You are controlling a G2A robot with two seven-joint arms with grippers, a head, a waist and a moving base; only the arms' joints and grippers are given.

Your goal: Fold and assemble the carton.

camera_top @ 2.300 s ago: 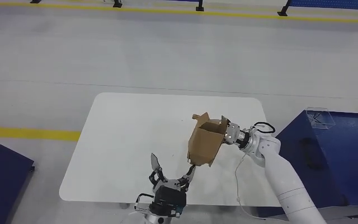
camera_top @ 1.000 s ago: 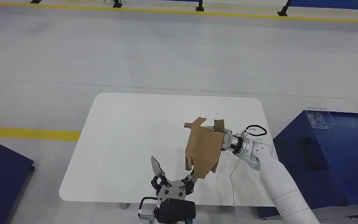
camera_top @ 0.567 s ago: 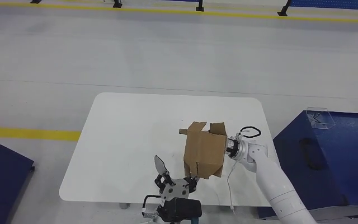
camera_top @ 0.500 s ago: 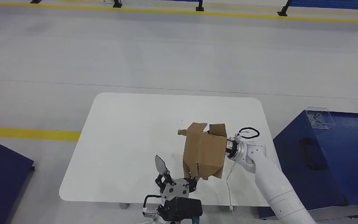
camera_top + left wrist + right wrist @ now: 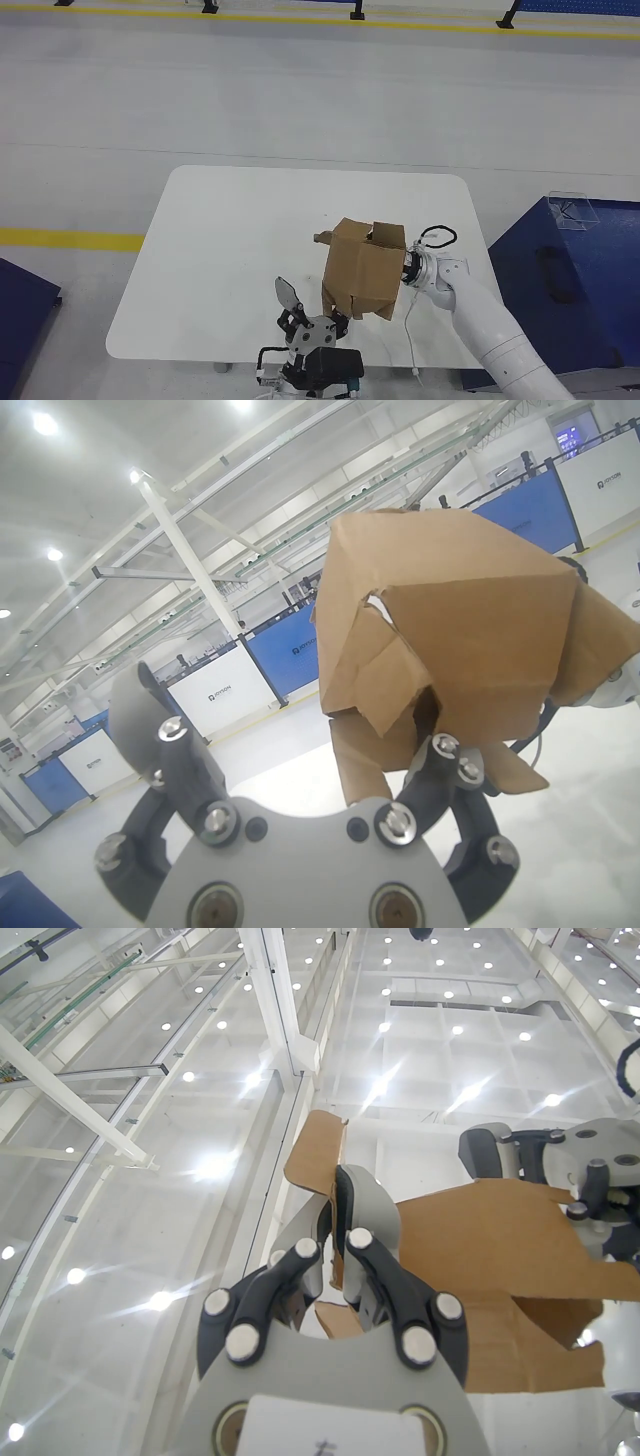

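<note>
— Where's the carton [image 5: 360, 268]?
— Held up over the near right part of the white table [image 5: 230, 230], tilted, its bottom flaps hanging loose.
— What has it?
— The right gripper [image 5: 332, 1198], its arm angled in from the near right, is clamped on one wall.
— And the left gripper [image 5: 313, 303]?
— At the near edge, pointing up, fingers spread wide, one finger right at a bottom flap.

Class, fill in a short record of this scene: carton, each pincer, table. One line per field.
Carton: brown, partly folded, flaps loose, held up in the air
Right pincer: shut on a carton edge
Left pincer: open, one finger at the carton's lower flaps
Table: white, rounded corners
</note>
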